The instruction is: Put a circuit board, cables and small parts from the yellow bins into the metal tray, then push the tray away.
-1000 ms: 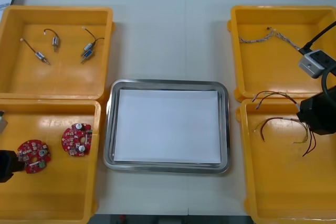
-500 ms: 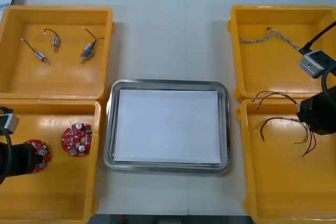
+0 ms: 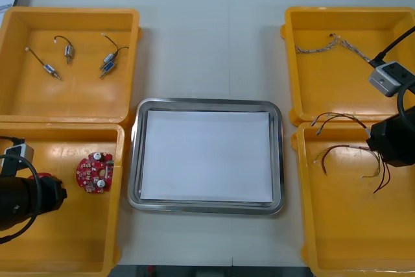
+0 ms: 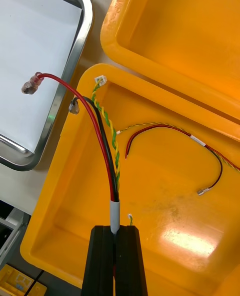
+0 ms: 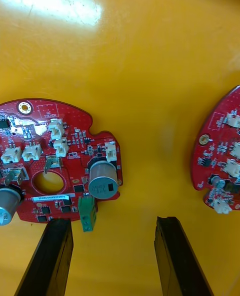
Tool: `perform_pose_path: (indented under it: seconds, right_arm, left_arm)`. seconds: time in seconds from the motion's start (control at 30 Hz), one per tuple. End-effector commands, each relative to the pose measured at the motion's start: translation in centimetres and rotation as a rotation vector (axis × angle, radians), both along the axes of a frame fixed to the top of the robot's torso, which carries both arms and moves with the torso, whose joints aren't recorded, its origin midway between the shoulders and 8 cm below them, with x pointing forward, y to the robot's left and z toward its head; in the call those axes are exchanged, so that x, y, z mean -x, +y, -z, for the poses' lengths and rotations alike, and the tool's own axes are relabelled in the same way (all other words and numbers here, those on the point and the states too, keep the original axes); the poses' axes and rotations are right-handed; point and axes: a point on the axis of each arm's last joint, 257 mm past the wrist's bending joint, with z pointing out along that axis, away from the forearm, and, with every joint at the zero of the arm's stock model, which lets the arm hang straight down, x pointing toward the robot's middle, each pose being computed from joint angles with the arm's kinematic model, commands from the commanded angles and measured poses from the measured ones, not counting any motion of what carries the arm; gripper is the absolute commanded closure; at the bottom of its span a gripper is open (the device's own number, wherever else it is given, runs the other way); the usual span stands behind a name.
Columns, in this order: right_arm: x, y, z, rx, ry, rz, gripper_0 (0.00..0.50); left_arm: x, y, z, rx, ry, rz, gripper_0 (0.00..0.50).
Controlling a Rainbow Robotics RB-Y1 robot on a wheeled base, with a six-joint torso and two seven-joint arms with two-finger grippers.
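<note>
Red circuit board [image 5: 75,135] looks stiff yet delicate (pinch its rim), lying just before the left claw [image 5: 112,221], spread apart; right claw [image 4: 114,230] clamps a cable bundle [image 4: 107,161].

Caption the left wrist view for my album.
Left gripper, black fingers open, over a yellow bin holding one round red circuit board and another board.

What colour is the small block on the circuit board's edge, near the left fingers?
Green block; left wrist view shows it best.

Bare bin floor [image 5: 150,75] between circuit boards [image 5: 55,161]; one board edge sits between left end effector [image 5: 112,256] fingers [image 5: 50,261].
</note>
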Motion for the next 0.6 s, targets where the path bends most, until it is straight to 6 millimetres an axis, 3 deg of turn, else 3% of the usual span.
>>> perform_pose_path:
  seconds: [0.03,0.17,0.6]
  right_arm:
    - [-0.7,-1.2,-1.9,0.014,-0.042,0.043,0.5]
    - [-0.7,-1.2,-1.9,0.014,-0.042,0.043,0.5]
    - [-0.7,-1.2,-1.9,0.014,-0.042,0.043,0.5]
  left_arm:
    - [0.7,-0.1,1.5,-0.031,0.008,0.051,0.025]
    - [1.0,0.5,1.9,-0.049,0.015,0.052,0.063]
    - [1.2,1.0,3.3,-0.064,0.012,0.066,0.077]
